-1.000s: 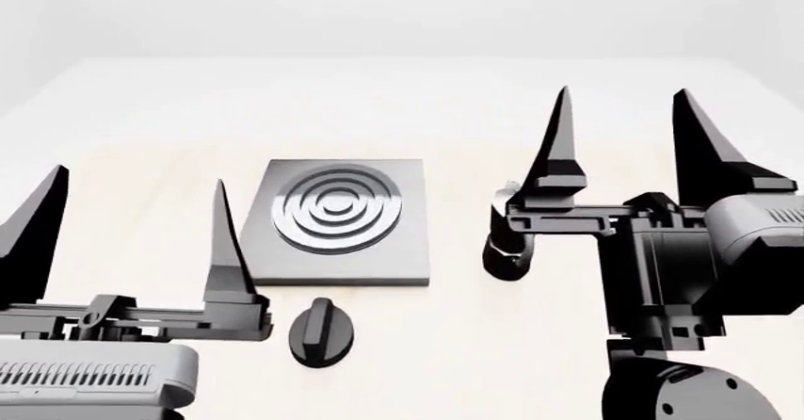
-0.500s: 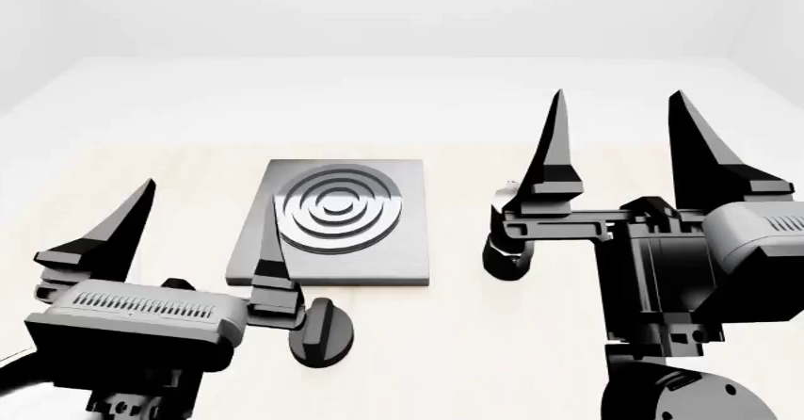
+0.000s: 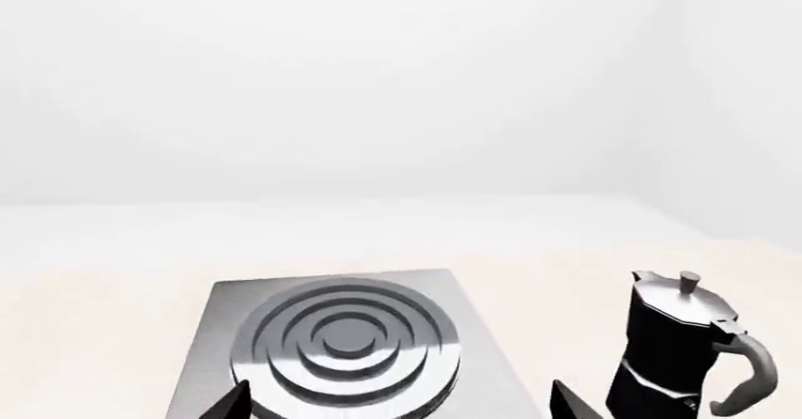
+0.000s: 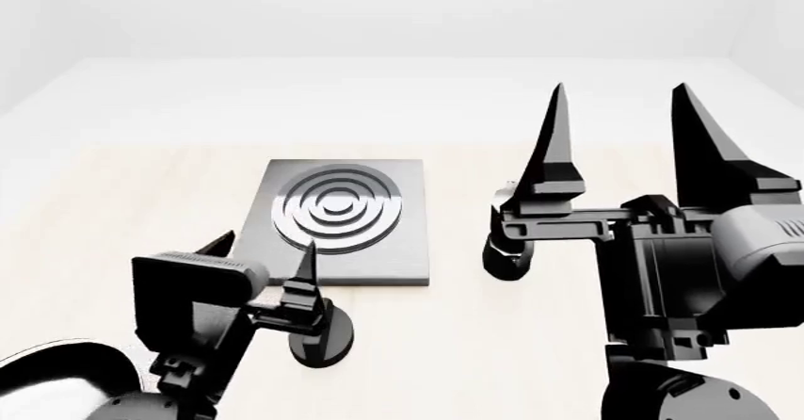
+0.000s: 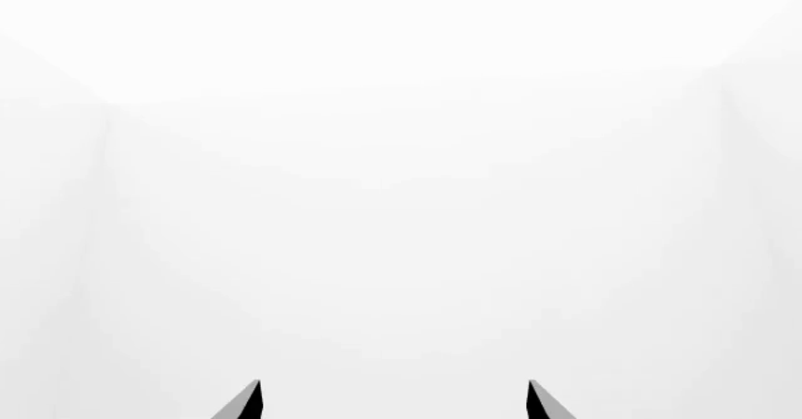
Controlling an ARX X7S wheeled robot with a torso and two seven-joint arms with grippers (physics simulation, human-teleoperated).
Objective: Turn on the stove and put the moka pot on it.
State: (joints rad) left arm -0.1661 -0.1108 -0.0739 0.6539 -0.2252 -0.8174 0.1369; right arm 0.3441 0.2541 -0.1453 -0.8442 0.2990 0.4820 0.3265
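Note:
The stove [image 4: 358,265] is a grey square plate with a ring burner [image 4: 339,208], lying mid-table. Its black knob [image 4: 329,347] sits just in front, partly covered by my left gripper [image 4: 267,246]. That gripper is open and empty, low over the stove's near edge. The left wrist view shows its fingertips [image 3: 237,398] on either side of the burner [image 3: 345,344], with the moka pot [image 3: 674,349] upright to the right. In the head view the moka pot [image 4: 506,250] stands right of the stove, half hidden behind my right gripper [image 4: 622,90]. The right gripper is open, empty and raised, pointing up.
The light wooden table [image 4: 126,203] runs back to white walls. The right wrist view shows only blank white wall beyond its two fingertips [image 5: 251,398]. Bare table lies between the stove and the moka pot.
My left gripper has turned and swung in from the left, and now sits over the knob, pointing at the stove. The right arm has barely moved.

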